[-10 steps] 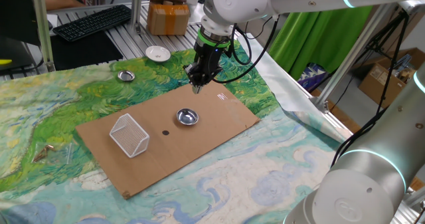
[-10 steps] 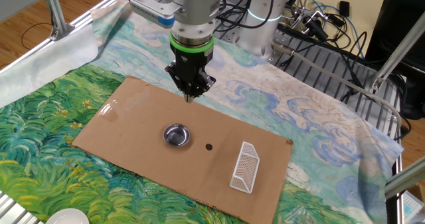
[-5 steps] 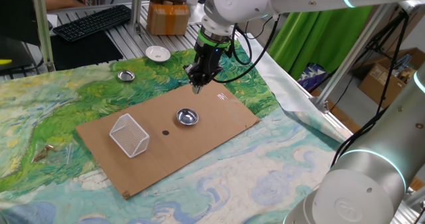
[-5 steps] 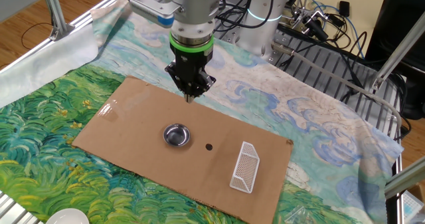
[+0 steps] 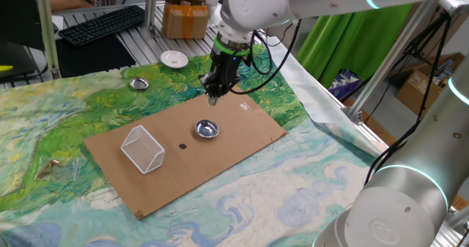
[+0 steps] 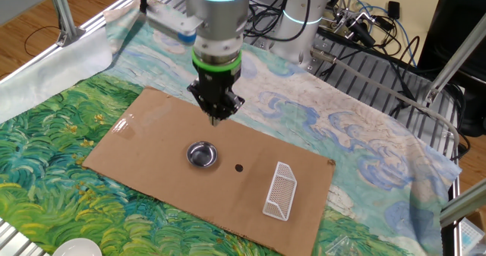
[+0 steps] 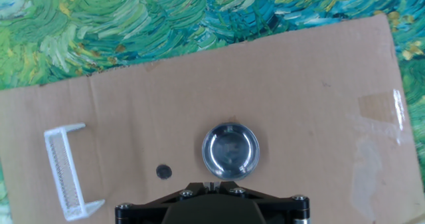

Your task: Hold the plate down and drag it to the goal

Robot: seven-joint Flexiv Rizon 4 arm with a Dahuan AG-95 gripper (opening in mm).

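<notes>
The plate (image 5: 207, 130) is a small shiny steel dish lying on the brown cardboard sheet (image 5: 242, 137); it also shows as the plate (image 6: 202, 154) and the plate (image 7: 230, 151). The goal, a white wire-mesh basket (image 5: 143, 149), stands on the same sheet to the plate's left, also seen as the basket (image 6: 280, 191) and the basket (image 7: 66, 172). My gripper (image 5: 214, 97) hangs above the cardboard behind the plate, fingers shut with nothing between them. In the other fixed view the gripper (image 6: 216, 120) hovers clear of the plate. The hand view shows the gripper (image 7: 214, 183) just below the dish.
A small black dot (image 5: 182, 146) marks the cardboard between plate and basket. Another steel dish (image 5: 138, 83) and a white ceramic dish (image 5: 174, 59) lie on the painted cloth at the back. A keyboard (image 5: 102, 23) and a box (image 5: 185, 18) sit beyond.
The gripper has shifted slightly towards the plate, and the arm above it has turned a little. Plate and basket have not moved.
</notes>
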